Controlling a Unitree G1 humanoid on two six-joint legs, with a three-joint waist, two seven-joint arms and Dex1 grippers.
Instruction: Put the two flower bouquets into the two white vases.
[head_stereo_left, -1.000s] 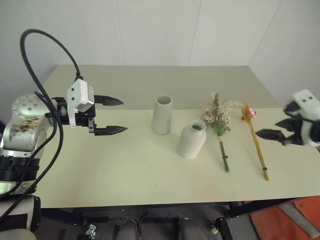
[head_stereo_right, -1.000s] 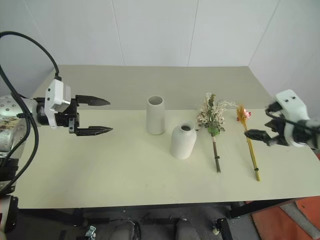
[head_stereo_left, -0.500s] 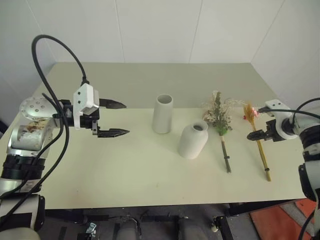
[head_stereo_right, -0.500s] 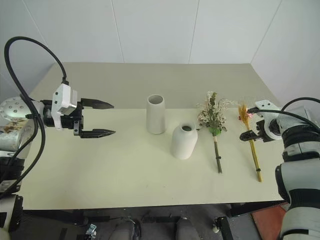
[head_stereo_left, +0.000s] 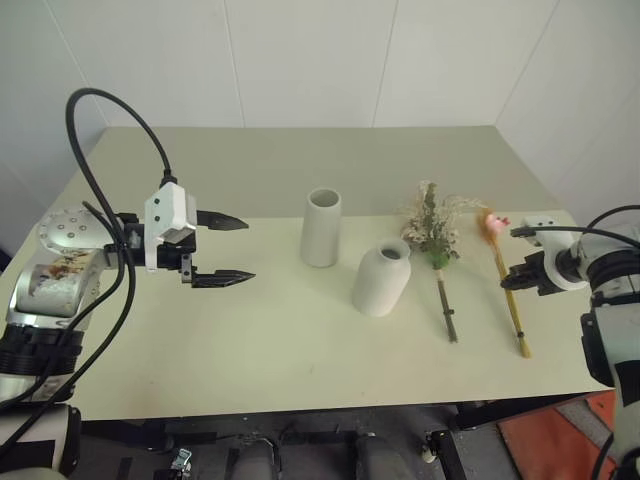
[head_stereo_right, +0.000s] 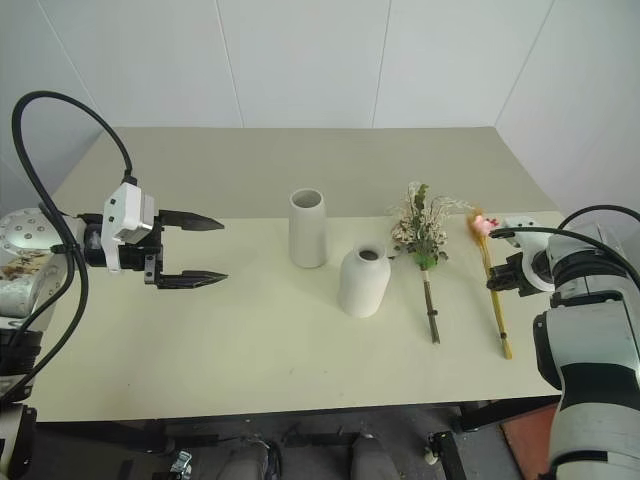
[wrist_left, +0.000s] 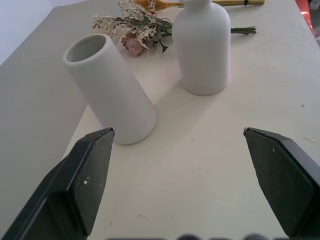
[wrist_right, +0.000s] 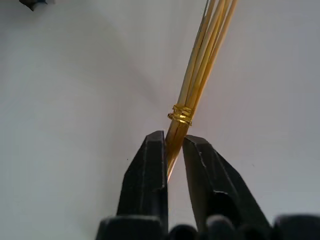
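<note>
Overhead, from the head camera, a pale table (head_stereo_left: 260, 340) carries everything in a rough row. The tall vase (head_stereo_left: 322, 227) stands upright near the middle, and the round vase (head_stereo_left: 381, 279) with the narrow neck stands just beside it, nearer the robot and a little to the right. Further right lies the rose bunch (head_stereo_left: 437, 240), its blossoms pointing away from the robot and its stem pointing back. Beside that, nearer the right edge, lies the wheat spray (head_stereo_left: 505, 275) with its small pink blossom at the far end. The right gripper (head_stereo_left: 519, 276) is down at this spray, clenched on the middle of its stalks. The left gripper (head_stereo_left: 230, 250) hangs above the table well left of the vases, fingers spread wide and holding nothing.

Next, the left wrist camera looks between two black fingers (wrist_left: 85, 172) standing far apart. Beyond them the tall vase (wrist_left: 112, 95) and the round vase (wrist_left: 202, 47) stand apart from each other, with the rose bunch (wrist_left: 135, 27) lying behind them.

Finally, the right wrist camera shows the two black fingers (wrist_right: 150, 175) pinched on the yellow stalks of the wheat spray (wrist_right: 200, 70), just below a thin golden tie (wrist_right: 180, 114) that wraps the bundle. The stalks run away from the fingers over the bare table.
</note>
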